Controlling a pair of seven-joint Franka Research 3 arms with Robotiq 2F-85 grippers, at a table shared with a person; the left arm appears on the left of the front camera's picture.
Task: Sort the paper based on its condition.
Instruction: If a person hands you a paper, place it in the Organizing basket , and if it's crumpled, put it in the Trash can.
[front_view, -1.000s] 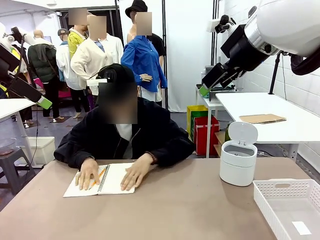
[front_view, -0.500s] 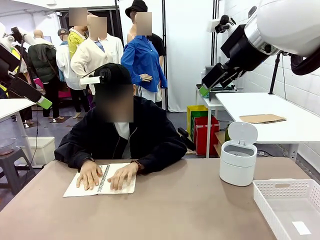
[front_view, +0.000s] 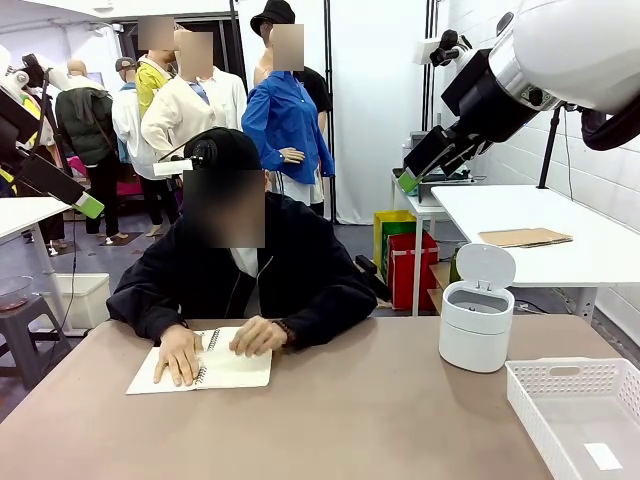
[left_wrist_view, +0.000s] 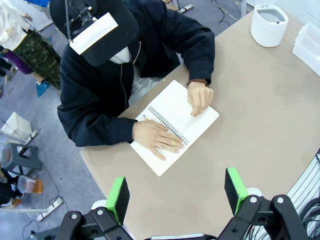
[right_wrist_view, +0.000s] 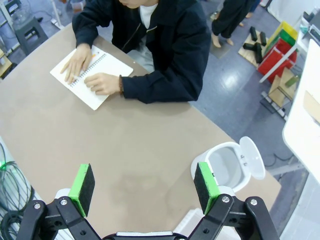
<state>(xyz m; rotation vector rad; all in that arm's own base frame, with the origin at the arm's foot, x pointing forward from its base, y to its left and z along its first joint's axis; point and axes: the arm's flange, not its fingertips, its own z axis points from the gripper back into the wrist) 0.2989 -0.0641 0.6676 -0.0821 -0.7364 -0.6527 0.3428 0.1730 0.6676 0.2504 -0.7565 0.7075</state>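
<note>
both grippers, left (left_wrist_view: 176, 192) and right (right_wrist_view: 144, 185), hang wide open and empty high above the table. the paper (front_view: 240, 372) is pages bound in the notebook, under the person's hands (front_view: 180, 355). reaching down now could strike those hands or rip a page. a later risk is confusing the lidded bin (front_view: 476, 325) with the basket (front_view: 575, 372), both right of the notebook.
</note>
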